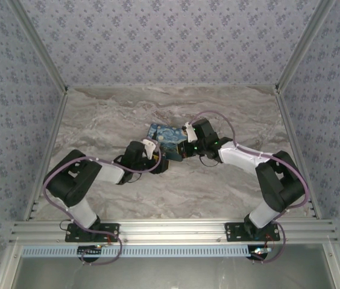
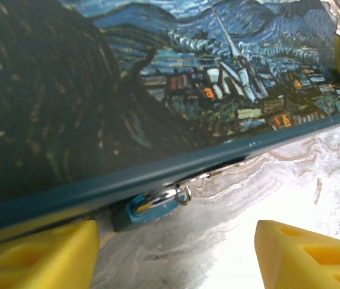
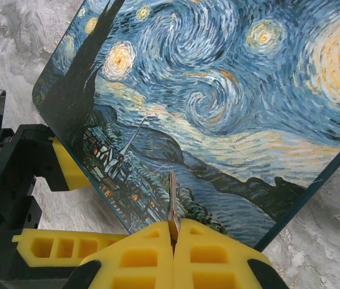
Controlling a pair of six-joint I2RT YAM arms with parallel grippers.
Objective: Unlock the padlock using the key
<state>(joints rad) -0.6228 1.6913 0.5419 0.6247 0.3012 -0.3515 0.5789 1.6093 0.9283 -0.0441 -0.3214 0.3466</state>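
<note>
Risk 1: The small thin metal key [image 3: 172,201] juts from my right gripper [image 3: 173,232], and its blade shows against the painted lid, well apart from the lock. If I bring it down carelessly, I judge it scrapes the lid or twists between the pads.
Risk 2: The tiny teal-blue padlock [image 2: 149,212] hangs tucked under the dark front edge of the blue-and-yellow Starry-Night-printed box [image 2: 158,78]. A left grip that catches that edge instead would likely shove the box across the marbled grey table [image 2: 266,192] and swing the padlock aside.
Risk 3: I cannot tell which way the keyhole faces, so a key offered at the wrong angle could jam or slip.
Left fingers: The 2 yellow fingers [image 2: 37,256] of my left gripper [image 2: 176,259] stand spread, with nothing between them.
Right fingers: My 2 yellow pads [image 3: 218,253] are pressed together, pinching the key by its head with the blade pointing away from me.
Padlock and left fingers: In the left wrist view the padlock lies just beyond my fingertips, above the gap and nearer the finger on the left of that view, apparently untouched. Its thin metal shackle [image 2: 173,194] loops up at the box edge.
Key and lid: I cannot tell whether the blade touches the lid.
</note>
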